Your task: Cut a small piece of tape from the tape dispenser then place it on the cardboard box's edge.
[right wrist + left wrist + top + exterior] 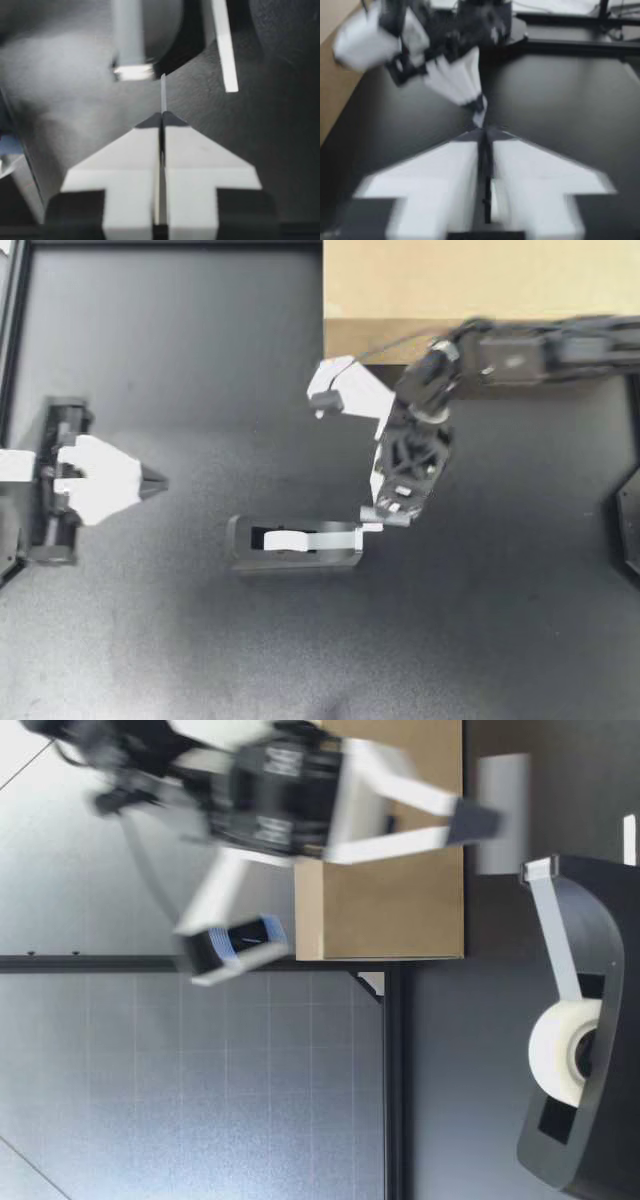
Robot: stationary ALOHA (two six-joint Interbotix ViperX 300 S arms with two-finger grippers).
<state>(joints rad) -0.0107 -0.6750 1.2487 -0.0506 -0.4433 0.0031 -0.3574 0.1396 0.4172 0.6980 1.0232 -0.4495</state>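
The black tape dispenser (295, 543) lies mid-table, its white roll (565, 1050) feeding a strand up to the cutter (535, 870). My right gripper (372, 524) hangs just above the cutter end, shut on a small piece of tape (503, 815) that pokes out past its tips (163, 92). The cardboard box (480, 285) stands at the back, behind my right arm. At the far left, well away from the dispenser, my left gripper (160, 482) points toward it with its fingers together and nothing between them. In the left wrist view my right gripper (479, 102) shows ahead.
A black frame rail (15, 340) runs along the table's left side. A dark mount (628, 520) sits at the right edge. Bare black tabletop (200, 370) lies between my left gripper and the box.
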